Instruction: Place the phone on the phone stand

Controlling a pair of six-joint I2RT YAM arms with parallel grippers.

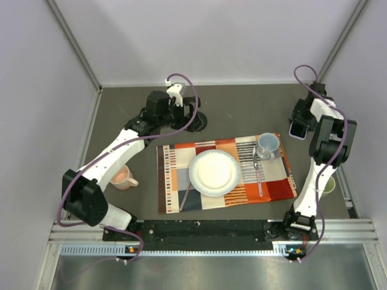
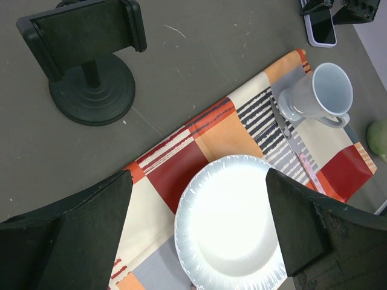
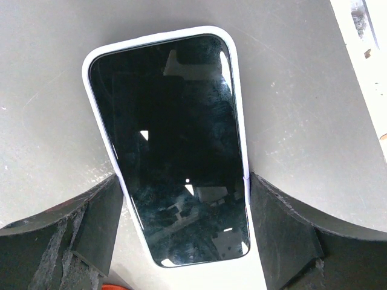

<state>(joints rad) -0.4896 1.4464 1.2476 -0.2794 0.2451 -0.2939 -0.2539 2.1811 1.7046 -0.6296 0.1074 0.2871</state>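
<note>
Right pincer (image 3: 184, 184) clamps the phone (image 3: 172, 139), mostly hidden under it from above; left pincer (image 2: 198, 176) gapes empty.

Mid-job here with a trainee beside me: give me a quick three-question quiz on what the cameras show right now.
1. Multiple choice: which gripper has its fingers at both long edges of the phone? A. left B. right
2. True or false: the stand already holds the phone.
3. Fill in: the mug stands on a corner of the striped ____.
Key: 1 B, the right gripper. 2 False, the cradle is empty. 3 placemat.
</note>
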